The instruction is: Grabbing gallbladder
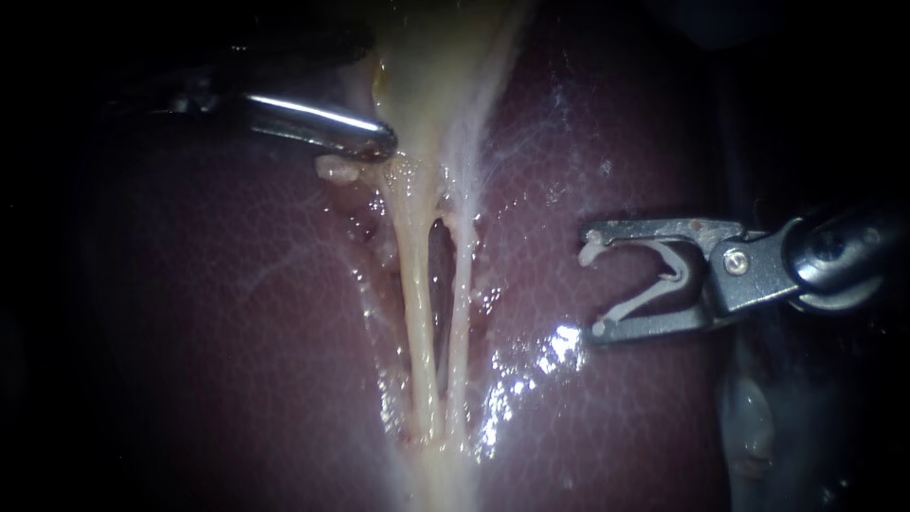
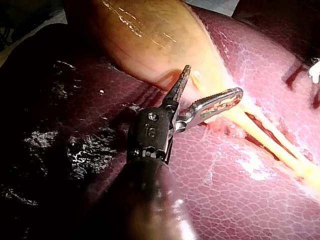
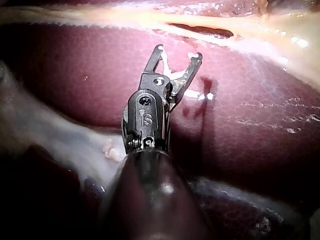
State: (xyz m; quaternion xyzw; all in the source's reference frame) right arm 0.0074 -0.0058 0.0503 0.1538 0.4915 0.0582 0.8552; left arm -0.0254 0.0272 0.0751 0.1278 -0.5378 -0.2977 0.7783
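The pale yellow gallbladder [image 1: 436,66] lies at the top centre on the dark red liver [image 1: 237,313]. Two pale tubes [image 1: 417,284] run down from it. My left instrument [image 1: 379,100] comes in from the upper left, its jaws open at the gallbladder's neck. In the left wrist view the left instrument [image 2: 212,84] has one jaw lying against the gallbladder [image 2: 145,35] and the toothed jaw over the tubes' start. My right instrument [image 1: 592,282] hovers over the liver right of the tubes, holding a white clip [image 1: 654,275] between its wide-spread jaws. That instrument [image 3: 178,52] and its clip [image 3: 172,67] also appear in the right wrist view.
A narrow dark gap [image 1: 441,265] opens between the two tubes. Wet glare [image 1: 531,365] shines on the liver below the right instrument. Pale greyish tissue [image 1: 749,427] borders the liver at the lower right. The liver [image 3: 90,75] fills the space under the right instrument.
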